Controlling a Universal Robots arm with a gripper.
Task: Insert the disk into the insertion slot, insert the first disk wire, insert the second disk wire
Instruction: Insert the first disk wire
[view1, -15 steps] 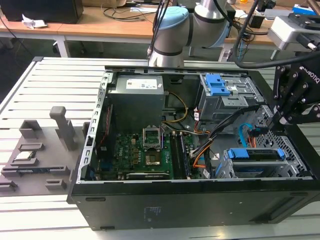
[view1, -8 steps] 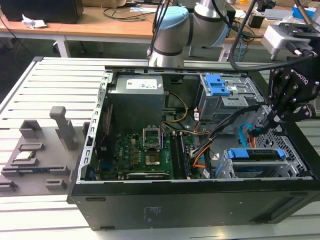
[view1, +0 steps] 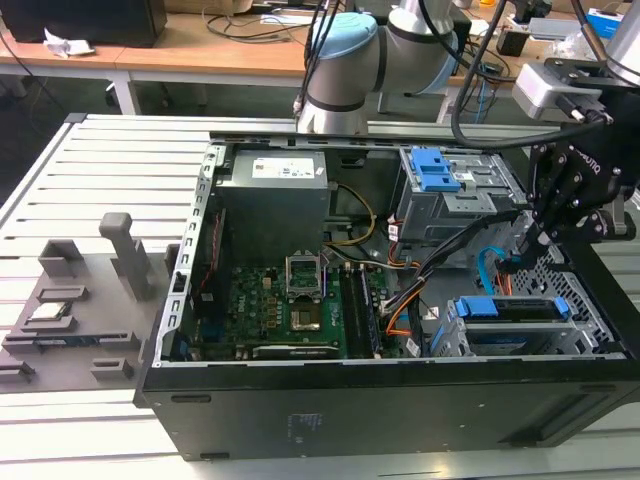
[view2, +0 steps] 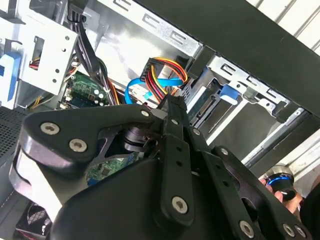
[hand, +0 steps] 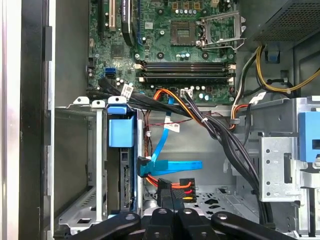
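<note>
The disk (hand: 122, 175), with its blue carrier tab (hand: 121, 131), sits inside the silver insertion slot (hand: 80, 165) in the first wrist view. In the exterior view the disk (view1: 512, 309) lies in the insertion slot (view1: 575, 340) at the case's near right corner. A flat blue disk wire (hand: 165, 150) ends in a plug that rests against the disk's end. My gripper (hand: 170, 214) is shut on a black plug with red, orange and yellow wires (hand: 172, 190), held just beside the disk's end. The second wrist view shows the gripper (view2: 171, 104) pinching that plug (view2: 165, 75). The gripper (view1: 532, 245) hangs over the case's right side.
The open computer case (view1: 190, 300) lies on a slatted table with the motherboard (view1: 300, 300) in its left half. A grey cage with blue tabs (view1: 440, 175) stands at the back right. Black cable bundles (hand: 220, 135) cross between this cage and the disk. Grey fixtures (view1: 70, 300) sit left of the case.
</note>
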